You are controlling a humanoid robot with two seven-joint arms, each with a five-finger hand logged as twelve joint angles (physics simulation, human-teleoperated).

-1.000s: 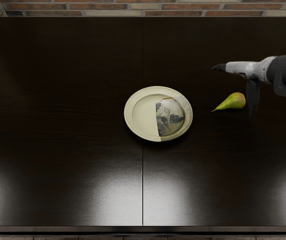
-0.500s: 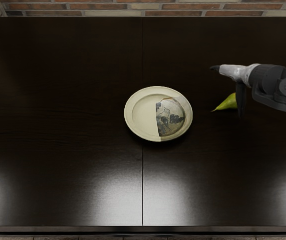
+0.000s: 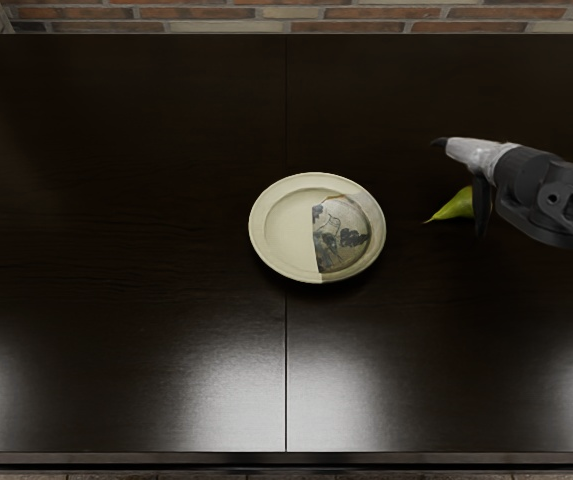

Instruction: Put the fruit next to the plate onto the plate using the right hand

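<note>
On my feed the right hand (image 3: 481,162) comes in from the right edge on a dark, bulky forearm and sits over the dark glossy wooden table (image 3: 126,300). Its fingers (image 3: 463,150) are spread wide and hold nothing. One pale grey finger with a black tip stretches out to the left, and a dark one points down toward the near edge.

The small green-yellow pear (image 3: 453,206) lies on the table just below the outstretched finger. Its narrow stem end points left, past the fingertips. The downward finger crosses in front of its thick end, so I see only the tapered half. I cannot tell whether that finger touches the fruit or only hangs in front of it.

The round cream ceramic plate (image 3: 276,225) is well to the left of the fingertips, apart from the pear, with bare table between them. Its right half carries a grey-blue painted pattern, and its left half is plain. A thin seam runs down the tabletop under the plate. A red brick wall (image 3: 266,15) runs along the far edge, beyond the fingers.
</note>
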